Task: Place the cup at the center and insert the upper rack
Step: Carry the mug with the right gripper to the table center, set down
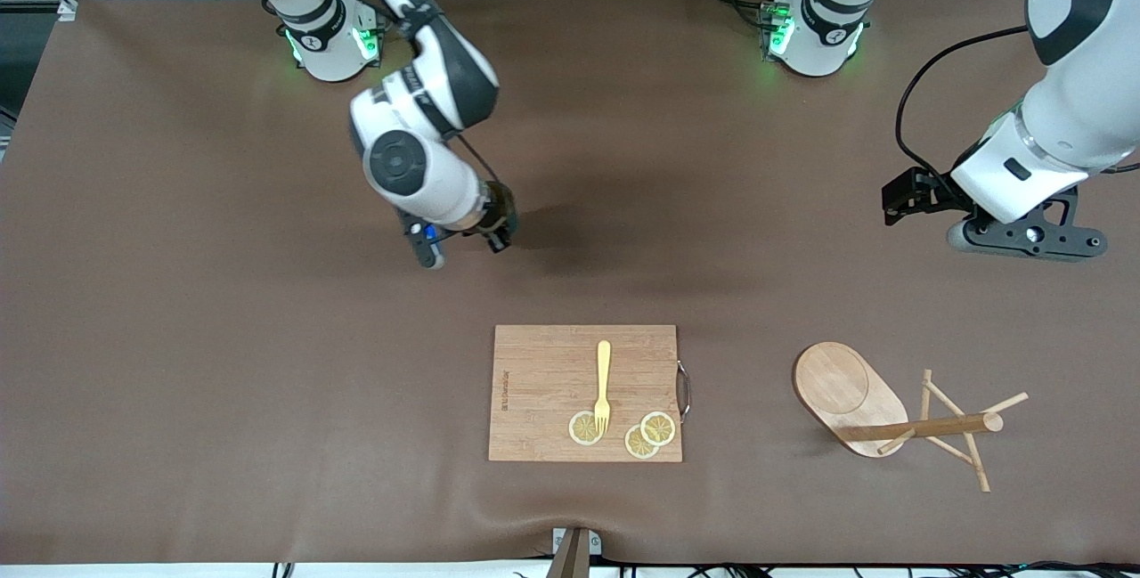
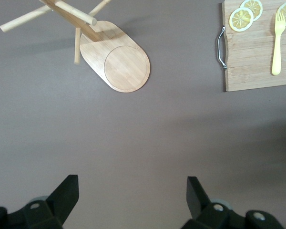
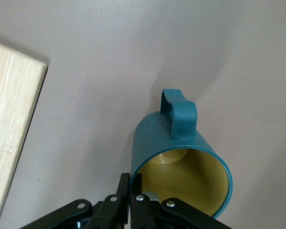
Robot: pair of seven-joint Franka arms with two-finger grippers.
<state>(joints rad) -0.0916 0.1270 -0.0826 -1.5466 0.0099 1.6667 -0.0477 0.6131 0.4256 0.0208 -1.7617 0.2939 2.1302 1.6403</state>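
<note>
The cup (image 3: 181,138), dark teal with a mustard-yellow inside, hangs tilted in my right gripper (image 3: 136,179), which is shut on its rim. In the front view the right gripper (image 1: 494,235) holds the cup (image 1: 501,204) over bare table, between the right arm's base and the cutting board. The upper rack (image 1: 837,391), a light wooden mug tree with an oval base, a post and pegs, stands toward the left arm's end, near the front edge. It also shows in the left wrist view (image 2: 126,67). My left gripper (image 1: 901,197) is open and empty above the table (image 2: 132,195).
A rectangular wooden cutting board (image 1: 543,382) lies near the front edge at the middle, with a yellow fork (image 1: 603,386) and lemon slices (image 1: 657,427) on it. It also shows in the left wrist view (image 2: 248,62) and the right wrist view (image 3: 9,133).
</note>
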